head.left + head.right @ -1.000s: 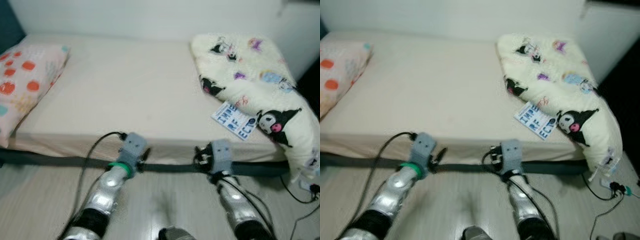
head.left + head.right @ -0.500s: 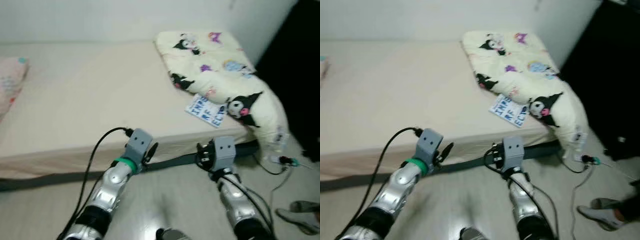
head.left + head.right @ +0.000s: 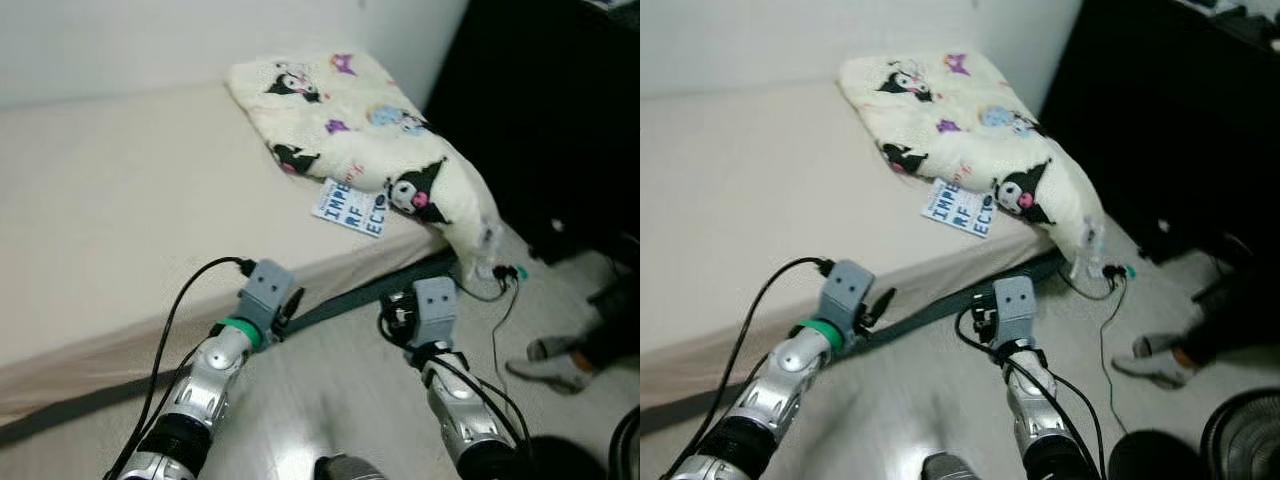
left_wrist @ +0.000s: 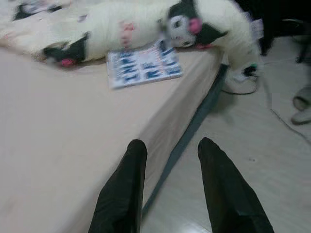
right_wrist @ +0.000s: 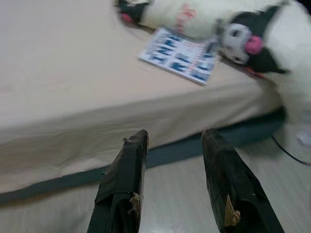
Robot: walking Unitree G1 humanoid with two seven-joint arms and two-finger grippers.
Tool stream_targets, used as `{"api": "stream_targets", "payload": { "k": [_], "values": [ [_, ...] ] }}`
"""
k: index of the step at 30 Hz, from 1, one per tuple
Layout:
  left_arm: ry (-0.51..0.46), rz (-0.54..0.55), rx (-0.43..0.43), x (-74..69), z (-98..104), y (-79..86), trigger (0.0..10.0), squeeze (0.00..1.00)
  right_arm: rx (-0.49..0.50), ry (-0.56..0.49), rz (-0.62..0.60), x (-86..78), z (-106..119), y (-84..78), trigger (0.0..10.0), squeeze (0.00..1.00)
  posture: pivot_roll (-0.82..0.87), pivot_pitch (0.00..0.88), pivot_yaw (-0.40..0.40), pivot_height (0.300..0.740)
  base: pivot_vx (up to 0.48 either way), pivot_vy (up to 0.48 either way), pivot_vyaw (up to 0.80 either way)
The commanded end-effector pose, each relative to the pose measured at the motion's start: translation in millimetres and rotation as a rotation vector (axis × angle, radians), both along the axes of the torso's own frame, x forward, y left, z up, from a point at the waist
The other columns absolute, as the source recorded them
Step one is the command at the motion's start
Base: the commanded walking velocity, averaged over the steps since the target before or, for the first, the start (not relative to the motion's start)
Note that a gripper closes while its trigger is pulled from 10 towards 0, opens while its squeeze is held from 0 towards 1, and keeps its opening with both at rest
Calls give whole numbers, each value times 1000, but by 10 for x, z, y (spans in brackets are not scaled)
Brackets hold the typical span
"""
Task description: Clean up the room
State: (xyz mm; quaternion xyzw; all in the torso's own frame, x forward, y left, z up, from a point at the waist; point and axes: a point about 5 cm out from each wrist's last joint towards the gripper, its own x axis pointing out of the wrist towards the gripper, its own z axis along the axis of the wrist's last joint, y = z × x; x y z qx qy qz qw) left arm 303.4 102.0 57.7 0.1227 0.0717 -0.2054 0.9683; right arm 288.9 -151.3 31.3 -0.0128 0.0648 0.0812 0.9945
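A cream blanket (image 3: 352,125) printed with cartoon figures lies bunched on the right end of the bed (image 3: 120,210) and droops over its corner. A booklet with blue letters (image 3: 349,208) lies on the beige sheet just beside it. Both my arms are held low over the floor in front of the bed's edge. In the left wrist view my left gripper (image 4: 171,144) is open and empty, pointing along the mattress edge toward the booklet (image 4: 142,64). In the right wrist view my right gripper (image 5: 175,135) is open and empty, facing the mattress side below the booklet (image 5: 182,56).
Black furniture (image 3: 545,110) stands to the right of the bed. A cable with a plug (image 3: 500,272) trails on the pale floor by the bed corner. A person's socked foot (image 3: 548,352) rests at the right. A round black fan grille (image 3: 1243,440) sits at the lower right.
The whole view has swung to the right: the dotted pillow has left the picture, and the black furniture, cable and socked foot have come in. Both grippers stay low and empty.
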Motion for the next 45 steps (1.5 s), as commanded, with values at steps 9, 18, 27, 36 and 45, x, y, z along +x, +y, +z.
{"api": "stream_targets", "payload": {
  "k": [9, 18, 27, 36, 45],
  "values": [
    [-2, -26, 9, -23, -26, -71, 10000, 0, 7, -9, -26, -8, 4, -47, 10000, 0, -45, 11, 21, 740, 199, 0, -576],
    [-3, -31, 8, -18, -19, -91, 10000, 0, 11, -10, -24, -6, 8, -41, 10000, 0, -46, 10, 20, 740, 461, 0, -251],
    [-4, -34, 9, -18, -21, -98, 10000, 0, 3, -10, -24, -6, 9, -46, 10000, 0, -47, 10, 20, 740, 458, 0, -575],
    [0, -31, 13, -17, -30, -96, 10000, 0, -3, -15, -20, -5, 13, -39, 10000, 0, -47, 10, 21, 740, 236, 0, 0],
    [1, -35, 25, -19, -40, -93, 10000, 0, -6, -20, 6, -12, 15, 7, 10000, 0, -47, 9, 24, 740, 0, 0, 0]
  ]
}}
